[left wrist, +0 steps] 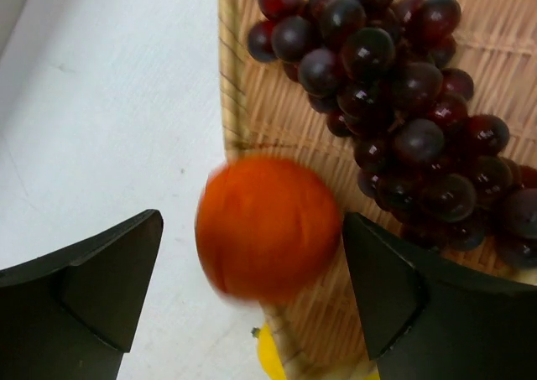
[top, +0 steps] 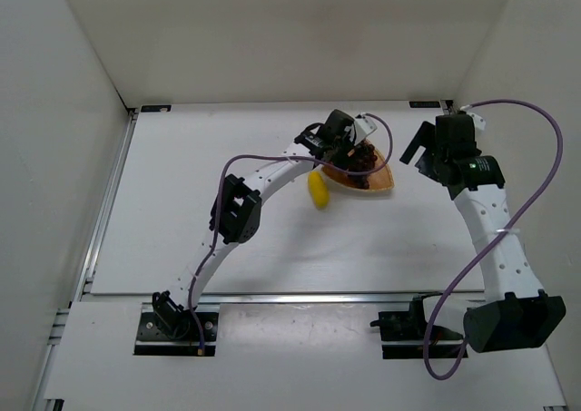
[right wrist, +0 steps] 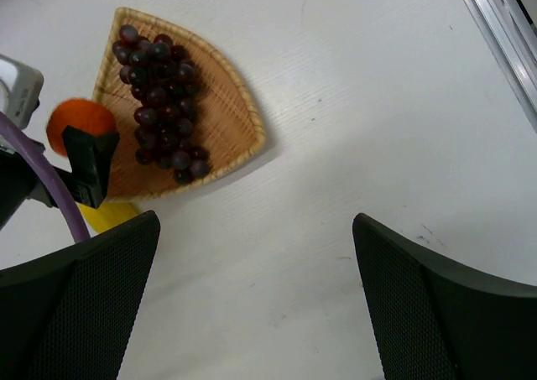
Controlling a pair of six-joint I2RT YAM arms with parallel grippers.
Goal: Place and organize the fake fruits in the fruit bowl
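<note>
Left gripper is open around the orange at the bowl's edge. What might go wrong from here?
1. The orange ball, blurred between the open fingers of the left gripper, is over the rim of the fruit bowl, not its middle; it may end up on the table.
2. The yellow fruit lies outside beside that rim; a rolling ball could knock it away.

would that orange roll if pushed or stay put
Probably rolls: the orange is round and smooth. The bowl is shallow, so its rim may not stop it. The grapes nearby might block it that side.
</note>
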